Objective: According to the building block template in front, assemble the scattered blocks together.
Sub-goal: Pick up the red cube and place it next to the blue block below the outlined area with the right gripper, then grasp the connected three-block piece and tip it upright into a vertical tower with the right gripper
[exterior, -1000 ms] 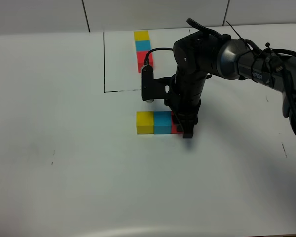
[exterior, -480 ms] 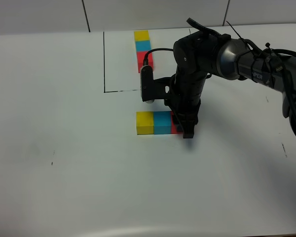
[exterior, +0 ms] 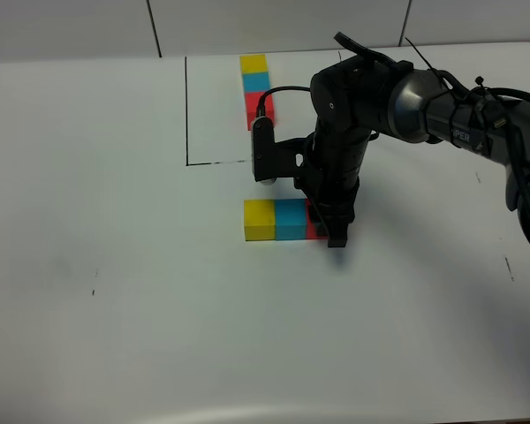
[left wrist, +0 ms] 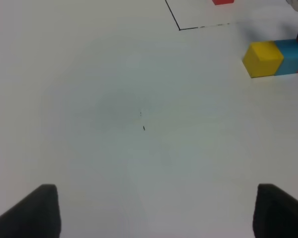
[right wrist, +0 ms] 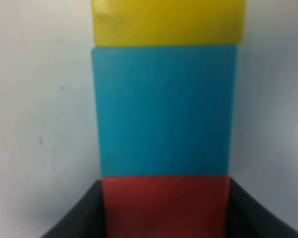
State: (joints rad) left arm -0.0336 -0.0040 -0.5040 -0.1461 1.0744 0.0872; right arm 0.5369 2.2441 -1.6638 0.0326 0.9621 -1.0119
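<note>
The template [exterior: 256, 88] is a yellow, cyan-blue and red row at the back, inside a black drawn outline [exterior: 187, 115]. Only its red end [left wrist: 222, 2] shows in the left wrist view. The loose yellow cube [exterior: 259, 219], cyan-blue cube [exterior: 291, 218] and red cube [exterior: 314, 228] lie touching in a row in front of the outline. My right gripper [exterior: 327, 225] points down over the red cube and hides most of it. In the right wrist view its fingers [right wrist: 84, 213] press both sides of the red cube [right wrist: 164, 203]. My left gripper [left wrist: 156, 213] is open and empty over bare table.
The right arm [exterior: 397, 88] reaches in from the right, over the table and the outline's right part. The white table [exterior: 115, 265] stretches left and forward of the cube row. Small dark specks [left wrist: 143, 128] mark the surface.
</note>
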